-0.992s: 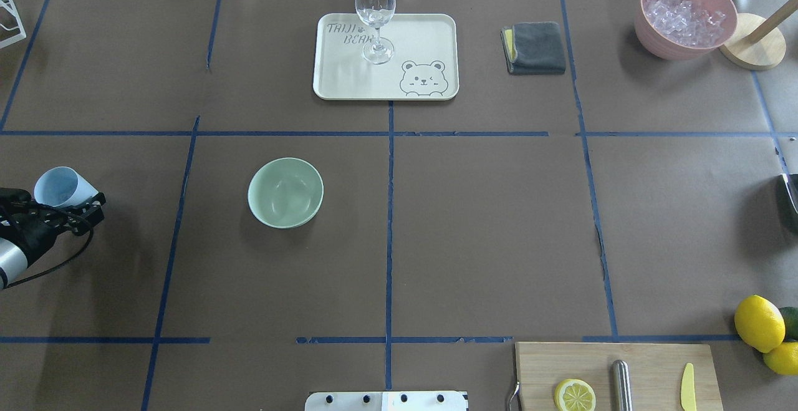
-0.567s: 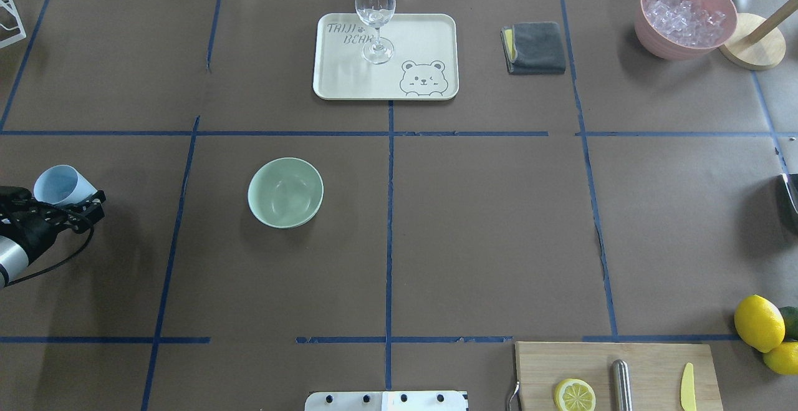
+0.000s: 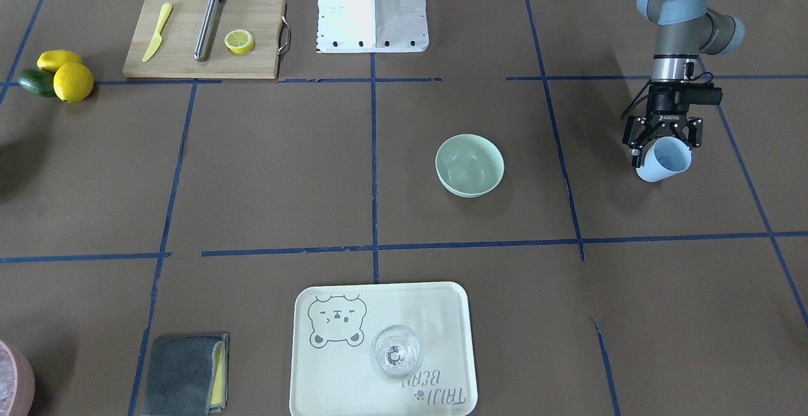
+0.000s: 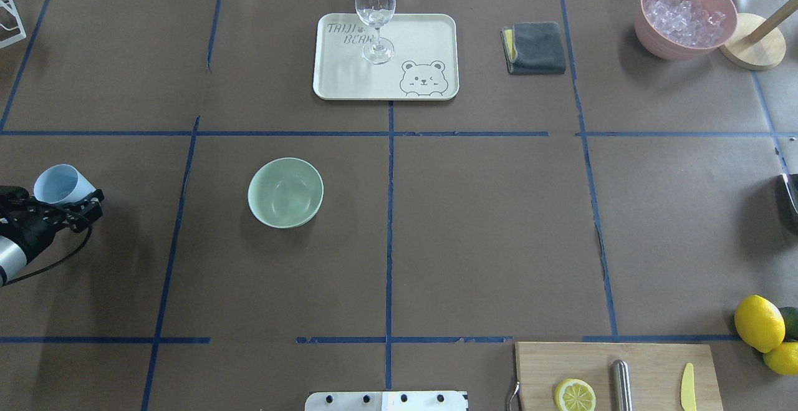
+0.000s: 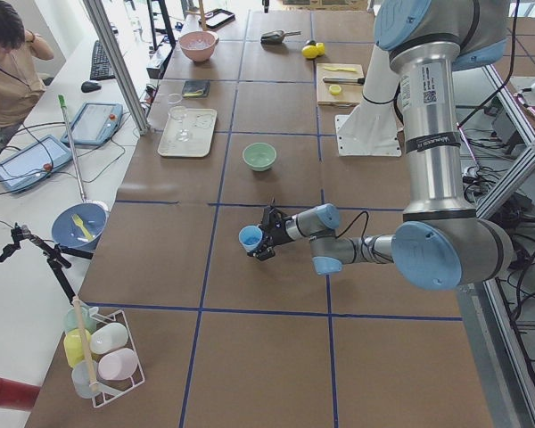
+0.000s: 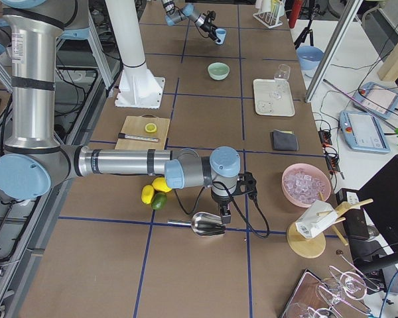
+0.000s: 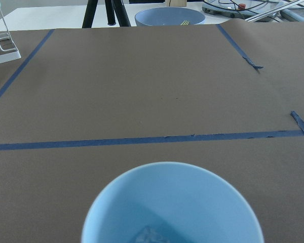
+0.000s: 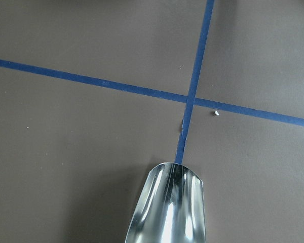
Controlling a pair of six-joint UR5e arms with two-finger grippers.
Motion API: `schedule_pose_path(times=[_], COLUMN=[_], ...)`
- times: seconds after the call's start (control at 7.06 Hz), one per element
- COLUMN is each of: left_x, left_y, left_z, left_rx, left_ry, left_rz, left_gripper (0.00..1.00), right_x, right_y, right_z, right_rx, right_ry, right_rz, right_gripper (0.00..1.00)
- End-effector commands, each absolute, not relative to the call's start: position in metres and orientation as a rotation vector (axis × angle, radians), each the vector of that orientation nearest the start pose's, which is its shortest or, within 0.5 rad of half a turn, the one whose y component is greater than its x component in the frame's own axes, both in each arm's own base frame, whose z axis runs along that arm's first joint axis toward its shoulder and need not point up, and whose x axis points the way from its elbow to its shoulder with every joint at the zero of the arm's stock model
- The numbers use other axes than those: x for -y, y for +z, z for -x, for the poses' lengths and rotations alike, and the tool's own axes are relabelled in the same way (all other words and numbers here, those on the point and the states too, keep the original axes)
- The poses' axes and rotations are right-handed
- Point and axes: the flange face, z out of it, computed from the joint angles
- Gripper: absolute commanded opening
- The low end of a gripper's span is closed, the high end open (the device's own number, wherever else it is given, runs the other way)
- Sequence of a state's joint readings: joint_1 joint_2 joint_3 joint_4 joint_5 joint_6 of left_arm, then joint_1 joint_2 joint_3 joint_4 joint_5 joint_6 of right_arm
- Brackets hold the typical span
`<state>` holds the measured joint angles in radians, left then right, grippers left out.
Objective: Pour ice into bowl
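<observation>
A: Where is the ice (image 7: 151, 236) kept now?

B: A clear piece is seen low inside the light blue cup (image 3: 663, 159), which is between the left gripper's open fingers. The bowl (image 4: 285, 192) is found well apart, at about 3 o'clock from the cup in the overhead view, on the bench (image 4: 486, 224).

A: What could be spoiled?

B: The cup is still upright, but cubes could be dropped before the bowl is reached, probably. The right gripper is seen just above a metal scoop (image 8: 168, 205); it is open.
</observation>
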<state>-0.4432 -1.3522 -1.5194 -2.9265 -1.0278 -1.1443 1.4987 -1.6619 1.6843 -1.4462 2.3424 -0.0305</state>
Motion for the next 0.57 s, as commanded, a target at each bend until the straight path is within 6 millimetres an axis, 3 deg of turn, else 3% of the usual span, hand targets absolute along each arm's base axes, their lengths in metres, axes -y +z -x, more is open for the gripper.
schedule_pose_path(times=[0.0, 0.43], left_x=[0.3426, 0.3443], left_y=[0.6350, 0.6393], left_z=[-0.2907, -0.2972], left_rx=[-0.756, -0.751], left_ry=[-0.310, -0.306], left_rz=[-0.889, -0.886], left_gripper=[0.99, 0.99], right_x=[0.4655, 0.4663], right_y=[0.6333, 0.6327], right_z=[-0.0304, -0.0305], right_rx=[0.774, 0.772], right_ry=[-0.154, -0.155], right_rz=[-0.124, -0.126], right_gripper=[1.00, 1.00])
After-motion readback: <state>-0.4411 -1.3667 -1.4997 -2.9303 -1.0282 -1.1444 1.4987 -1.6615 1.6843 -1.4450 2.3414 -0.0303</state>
